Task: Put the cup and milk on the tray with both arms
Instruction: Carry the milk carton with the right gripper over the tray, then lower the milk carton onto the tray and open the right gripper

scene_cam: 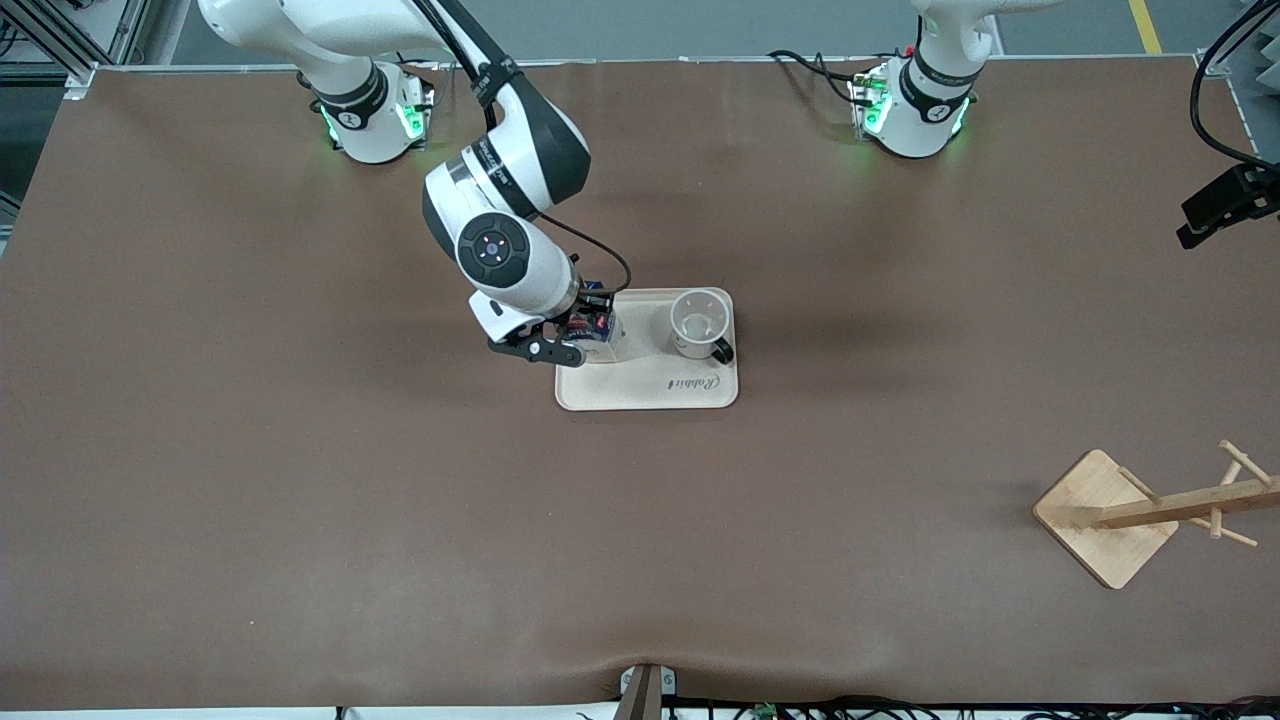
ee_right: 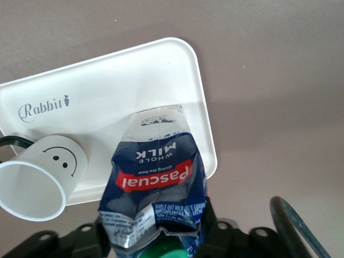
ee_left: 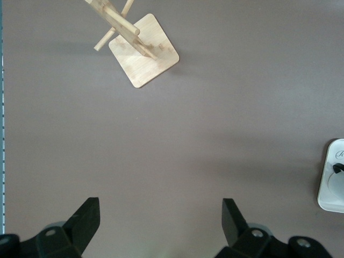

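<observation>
The cream tray point(scene_cam: 650, 395) lies mid-table and also shows in the right wrist view point(ee_right: 134, 75). The white smiley cup point(scene_cam: 698, 322) stands upright on it at the side toward the left arm's end point(ee_right: 37, 183). My right gripper point(scene_cam: 588, 330) is opening around the top of the dark blue milk carton point(scene_cam: 592, 322), which is creased point(ee_right: 158, 177). The carton's pale bottom is at the tray's surface, at the side toward the right arm's end; I cannot tell if it touches. My left gripper point(ee_left: 159, 207) is open and empty, high over bare table.
A wooden rack point(scene_cam: 1105, 520) with pegs stands nearer the front camera at the left arm's end point(ee_left: 145, 51). The tray's corner point(ee_left: 333, 183) shows in the left wrist view. A black part with cables point(scene_cam: 1230, 205) shows at the table's edge.
</observation>
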Available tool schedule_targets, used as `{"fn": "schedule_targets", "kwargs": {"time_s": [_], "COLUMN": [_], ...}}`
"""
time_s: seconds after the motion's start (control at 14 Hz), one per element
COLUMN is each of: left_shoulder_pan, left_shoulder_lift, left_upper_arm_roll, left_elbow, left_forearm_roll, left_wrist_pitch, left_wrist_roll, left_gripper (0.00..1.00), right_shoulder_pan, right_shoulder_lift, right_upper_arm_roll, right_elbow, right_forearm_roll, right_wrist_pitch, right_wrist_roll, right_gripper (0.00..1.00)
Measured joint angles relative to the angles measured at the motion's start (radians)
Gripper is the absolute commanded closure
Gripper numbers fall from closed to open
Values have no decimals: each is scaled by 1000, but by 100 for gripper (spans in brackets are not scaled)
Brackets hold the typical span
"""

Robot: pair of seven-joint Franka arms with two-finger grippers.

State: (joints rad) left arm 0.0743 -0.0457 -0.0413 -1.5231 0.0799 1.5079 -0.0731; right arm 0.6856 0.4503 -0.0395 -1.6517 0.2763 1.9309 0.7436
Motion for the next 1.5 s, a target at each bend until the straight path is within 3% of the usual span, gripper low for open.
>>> {"fn": "schedule_targets", "kwargs": {"time_s": [0.5,0.71,1.0,1.29,1.5], "left_shoulder_pan": [6,10,9,9,10], "left_shoulder_lift": [2,-2,-24,-33,-33], "left_upper_arm_roll": [5,8,8,7,-20], "left_elbow": [1,0,-18,-35,-37], "left_forearm_roll": [0,0,-12,-43,-45], "left_wrist_pitch": [1,-5,-14,-12,-12], "left_wrist_roll": [0,0,-3,-22,-73], "left_gripper": [0,0,0,0,0], "right_shoulder_pan": [1,1,-7,-97,-155], "right_shoulder_lift": [6,5,1,-3,-10], "right_upper_arm_roll": [0,-1,-18,-27,-32], "right_elbow": [3,56,170,317,379], "right_forearm_roll": [-10,-10,-10,-11,-12], "right_wrist_pitch": [0,-27,-141,-414,-507], "right_wrist_roll": [1,1,1,1,1], "right_gripper": [0,0,0,0,0]}}
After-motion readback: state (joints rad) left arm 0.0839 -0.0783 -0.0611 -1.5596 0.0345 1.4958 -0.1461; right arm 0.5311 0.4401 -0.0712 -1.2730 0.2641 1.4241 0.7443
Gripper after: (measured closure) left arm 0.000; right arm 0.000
